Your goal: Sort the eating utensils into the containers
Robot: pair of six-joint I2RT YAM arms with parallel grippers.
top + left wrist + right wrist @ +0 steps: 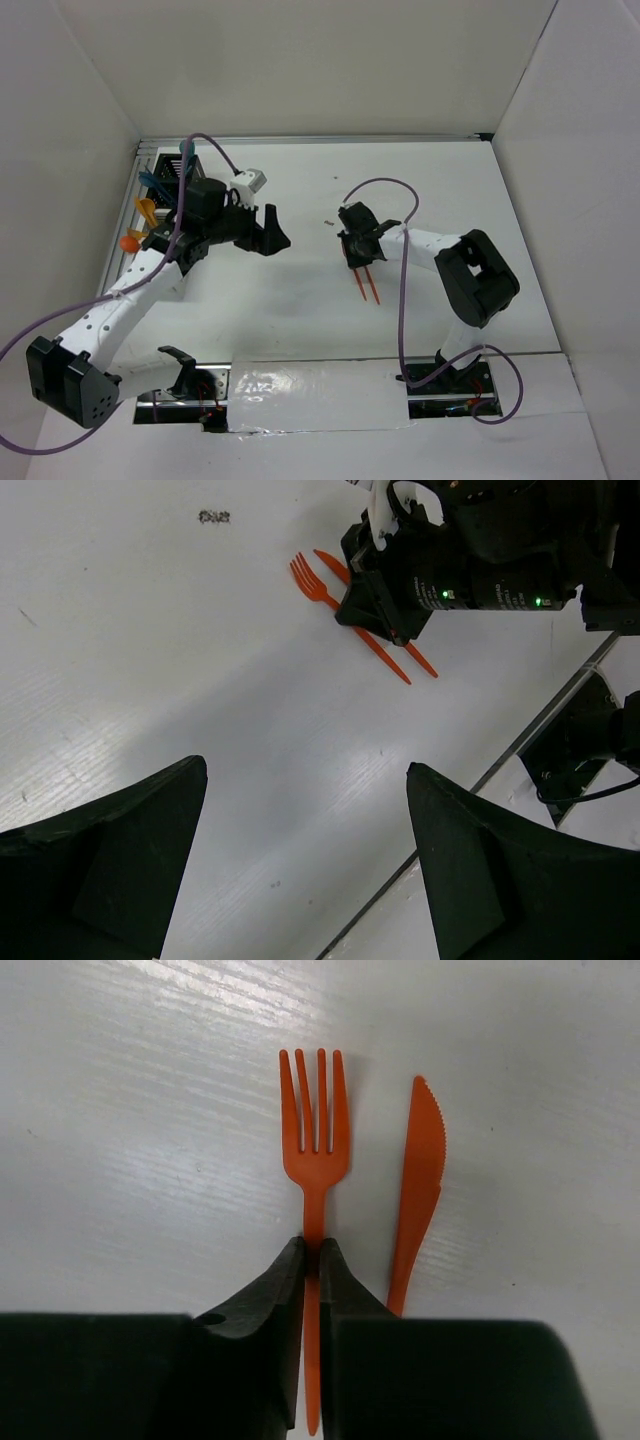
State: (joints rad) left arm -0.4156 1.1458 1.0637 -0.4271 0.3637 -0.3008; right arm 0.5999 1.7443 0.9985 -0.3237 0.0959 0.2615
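Observation:
My right gripper (pixel 312 1245) is shut on the handle of an orange fork (pixel 315 1150), whose tines point away from it. An orange knife (pixel 420 1180) lies parallel, just right of the fork and apart from the fingers. In the top view the right gripper (pixel 355 248) is at mid-table, with the fork's (pixel 358 285) and the knife's (pixel 374 290) handles showing below it. My left gripper (pixel 272 235) is open and empty above bare table, left of the right one. The left wrist view shows its wide-apart fingers (pixel 120 870), the fork (pixel 308 580) and the knife (pixel 420 660).
A black slotted bin (pixel 172 168) holding teal utensils (pixel 155 182) stands at the far left. Orange utensils (pixel 145 210) stick up from bins nearer along that edge, mostly hidden by the left arm. The table's near edge strip (pixel 520 745) runs by the arm bases.

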